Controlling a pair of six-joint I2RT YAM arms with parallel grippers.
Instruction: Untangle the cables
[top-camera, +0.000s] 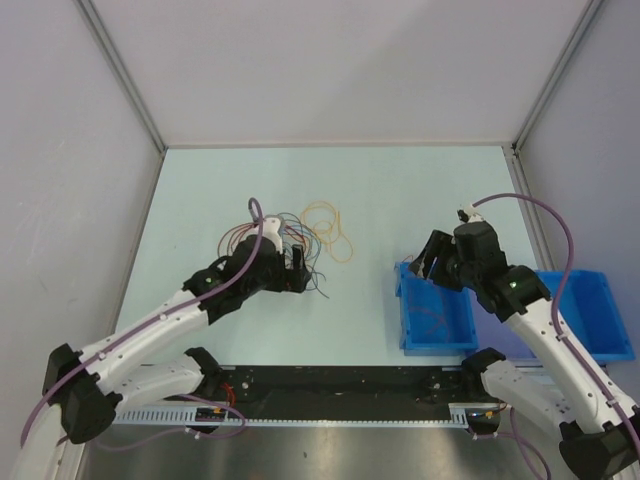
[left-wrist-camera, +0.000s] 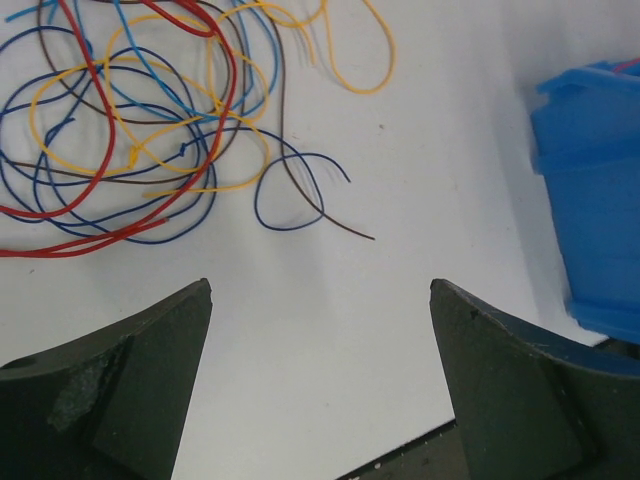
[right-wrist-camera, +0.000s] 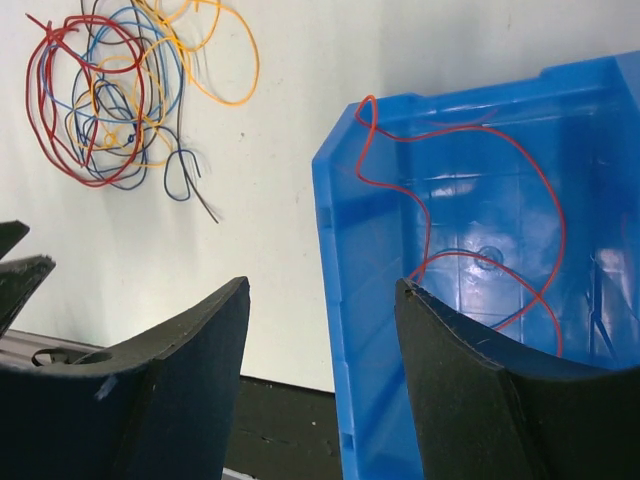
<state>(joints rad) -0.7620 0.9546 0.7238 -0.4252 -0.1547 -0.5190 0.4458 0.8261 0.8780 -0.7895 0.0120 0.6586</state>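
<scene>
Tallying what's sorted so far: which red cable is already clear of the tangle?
The red cable looped inside the blue bin, one bend riding over its rim; the other red one coils among the tangled cables outside it.

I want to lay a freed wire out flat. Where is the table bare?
Bare: the far strip between the cables and the back wall, and the gap between the cables and the blue bin. Crowded: around the tangle, where the left pincer hangs at its near edge.
</scene>
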